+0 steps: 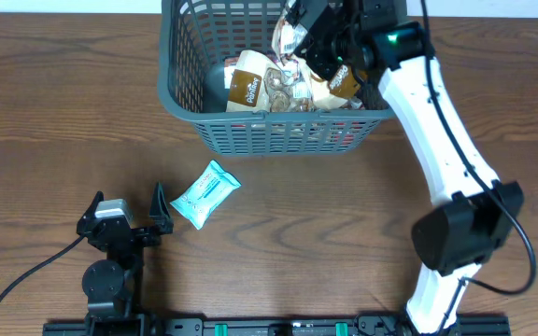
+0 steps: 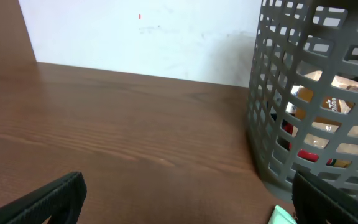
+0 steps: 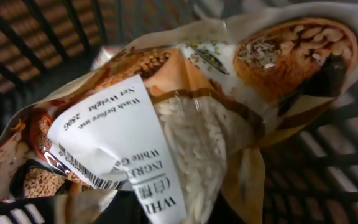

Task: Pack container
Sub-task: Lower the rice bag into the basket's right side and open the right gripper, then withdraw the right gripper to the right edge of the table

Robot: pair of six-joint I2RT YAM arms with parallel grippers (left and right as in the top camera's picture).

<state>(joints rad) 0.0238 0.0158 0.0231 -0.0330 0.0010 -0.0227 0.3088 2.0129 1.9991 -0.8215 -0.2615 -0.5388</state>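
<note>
The dark grey slotted container (image 1: 278, 133) stands at the far middle of the table and holds several snack packs (image 1: 247, 89). My right gripper (image 1: 299, 39) is over the container's inside, shut on a clear bag of white rice (image 1: 288, 51) with a white label. That bag (image 3: 185, 130) fills the right wrist view, with the container's lattice (image 3: 36, 37) behind it and the fingers (image 3: 124, 213) mostly hidden. My left gripper (image 1: 129, 209) is open and empty near the front left. A teal pack (image 1: 205, 193) lies flat just right of it.
In the left wrist view the container's wall (image 2: 316, 93) rises at the right, with the teal pack's corner (image 2: 281, 216) by my right fingertip and my open left gripper (image 2: 188, 200) over bare wood. A white wall runs behind the table's far edge.
</note>
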